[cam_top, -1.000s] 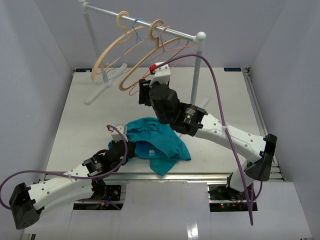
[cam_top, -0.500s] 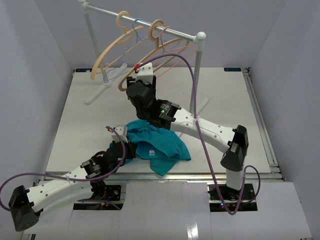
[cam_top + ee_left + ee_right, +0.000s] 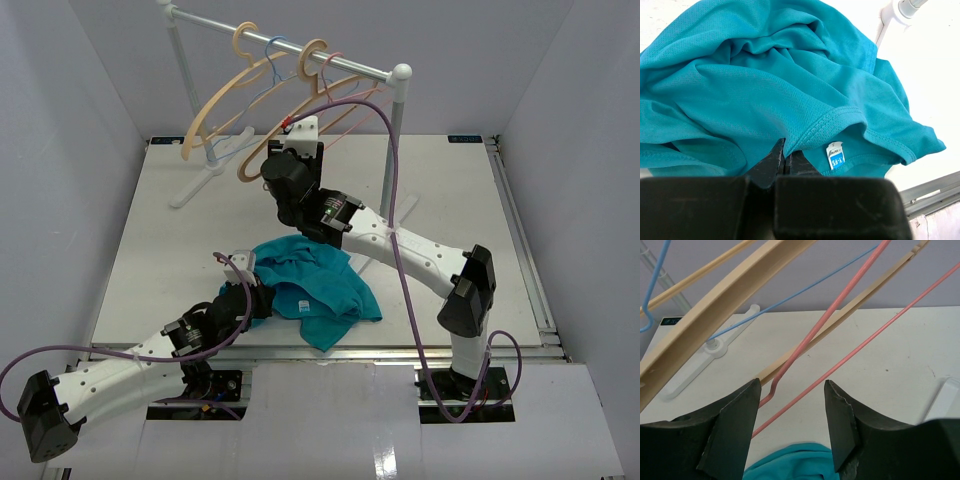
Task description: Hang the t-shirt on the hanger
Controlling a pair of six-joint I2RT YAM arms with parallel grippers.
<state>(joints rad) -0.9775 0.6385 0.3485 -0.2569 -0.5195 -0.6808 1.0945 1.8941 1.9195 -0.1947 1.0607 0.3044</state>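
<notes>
Two wires of the hanger (image 3: 812,335) climb toward 1 o'clock from between my right gripper's (image 3: 792,390) parted jaws, while my left gripper (image 3: 785,160) clamps the t-shirt (image 3: 765,90).

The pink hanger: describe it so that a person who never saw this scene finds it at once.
On the white rack at the back of the table hang four hangers. The pink hanger is the rightmost, just ahead of the open right claw. Only it is pink: the others are two thick beige hangers and a thin blue one.
</notes>
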